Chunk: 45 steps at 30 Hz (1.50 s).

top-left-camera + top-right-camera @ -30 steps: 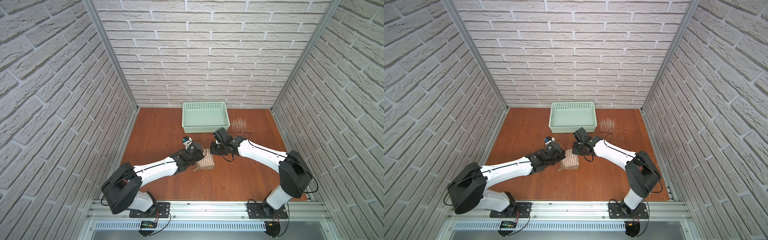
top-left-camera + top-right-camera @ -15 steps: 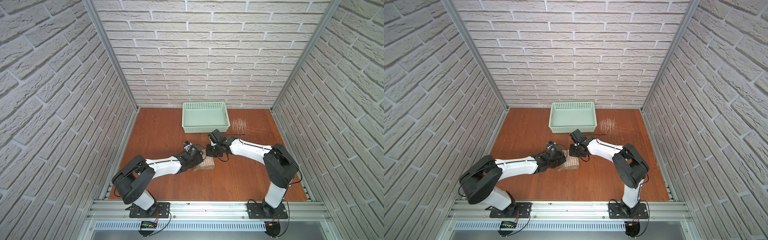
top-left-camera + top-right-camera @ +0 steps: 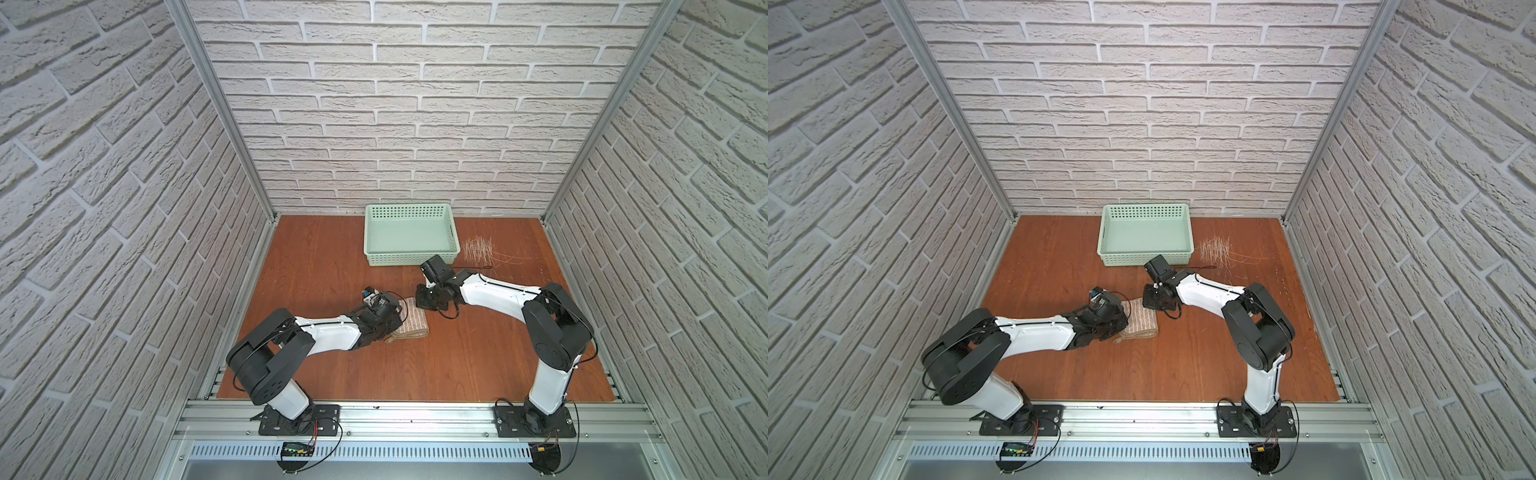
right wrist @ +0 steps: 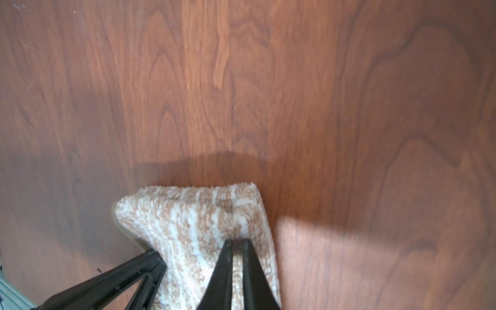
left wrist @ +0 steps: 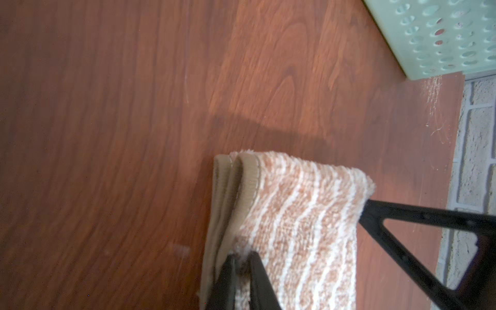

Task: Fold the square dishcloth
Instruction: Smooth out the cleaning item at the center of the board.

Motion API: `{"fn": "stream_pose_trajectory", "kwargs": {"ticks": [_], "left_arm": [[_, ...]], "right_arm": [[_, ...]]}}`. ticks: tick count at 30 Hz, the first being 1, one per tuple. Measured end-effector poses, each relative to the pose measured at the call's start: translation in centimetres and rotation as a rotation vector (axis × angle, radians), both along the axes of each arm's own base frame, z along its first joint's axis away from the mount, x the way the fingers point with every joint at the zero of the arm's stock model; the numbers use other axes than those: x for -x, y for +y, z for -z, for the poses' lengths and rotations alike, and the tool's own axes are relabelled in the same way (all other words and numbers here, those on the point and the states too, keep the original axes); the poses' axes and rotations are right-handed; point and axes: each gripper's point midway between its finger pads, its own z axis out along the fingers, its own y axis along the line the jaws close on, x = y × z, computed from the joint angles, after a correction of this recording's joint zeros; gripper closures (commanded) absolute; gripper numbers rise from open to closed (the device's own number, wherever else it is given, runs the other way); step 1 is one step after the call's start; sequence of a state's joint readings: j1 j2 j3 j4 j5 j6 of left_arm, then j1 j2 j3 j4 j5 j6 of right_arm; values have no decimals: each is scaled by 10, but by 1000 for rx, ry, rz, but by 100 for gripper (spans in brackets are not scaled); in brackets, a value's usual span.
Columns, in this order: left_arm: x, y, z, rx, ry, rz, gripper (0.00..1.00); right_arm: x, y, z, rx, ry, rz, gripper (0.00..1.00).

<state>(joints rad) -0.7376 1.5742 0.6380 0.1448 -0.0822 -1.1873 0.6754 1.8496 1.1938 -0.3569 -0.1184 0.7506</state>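
Square dishcloth [image 3: 415, 321], tan with pale stripes, is folded in thick layers. The left gripper [image 5: 241, 259] and right gripper [image 4: 236, 243] each have their fingertips at its top, and the arms hide its ends in both top views.

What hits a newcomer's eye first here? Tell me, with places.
The thick tan, pale-striped square dishcloth, folded into a compact pad, sits mid-table, under the fingertips of the left gripper and right gripper. Behind it, near the brick back wall, stands a mint-green perforated plastic basket; pale scratches mark the reddish wooden tabletop beside it.
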Motion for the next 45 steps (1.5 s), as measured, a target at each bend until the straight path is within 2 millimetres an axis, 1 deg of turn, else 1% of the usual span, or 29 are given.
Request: {"fn": "stream_pose_trajectory", "kwargs": {"ticks": [3, 9, 12, 16, 18, 20, 24, 26, 28, 31, 35, 38, 42, 45], "left_arm": [[0, -2, -1, 5, -1, 6, 81], [-2, -8, -10, 11, -5, 30, 79], [-3, -8, -23, 22, -23, 33, 79], [-7, -9, -46, 51, -66, 34, 79], [-11, -10, -51, 59, -77, 34, 80], [-14, -7, -51, 62, -78, 27, 80], [-21, 1, -46, 62, -65, 7, 81], [-24, 4, -41, 62, -52, -1, 81], [-27, 6, -35, 60, -38, -6, 82], [-30, 6, -29, 61, -23, -6, 83], [-37, 4, -22, 68, -16, -6, 84], [-39, 5, -17, 67, -4, -8, 84], [-42, 10, -10, 60, 10, -23, 86], [-45, 13, -5, 58, 16, -29, 86]], "right_arm": [[-2, -3, 1, 3, 1, 9, 89], [-2, -8, -2, 19, -5, 2, 88], [-1, -9, -17, 1, -25, -2, 88], [2, 1, -54, -101, -76, -13, 88], [3, 9, -64, -148, -87, -21, 88], [6, 18, -66, -183, -80, -35, 88], [16, 37, -60, -241, -39, -65, 89], [18, 45, -51, -264, -13, -74, 89], [20, 49, -39, -275, 17, -72, 89], [24, 51, -20, -275, 57, -67, 90], [25, 51, -2, -266, 82, -60, 90], [22, 50, 6, -269, 77, -55, 90], [19, 47, 15, -283, 72, -49, 90], [14, 45, 17, -313, 65, -46, 90]]}}
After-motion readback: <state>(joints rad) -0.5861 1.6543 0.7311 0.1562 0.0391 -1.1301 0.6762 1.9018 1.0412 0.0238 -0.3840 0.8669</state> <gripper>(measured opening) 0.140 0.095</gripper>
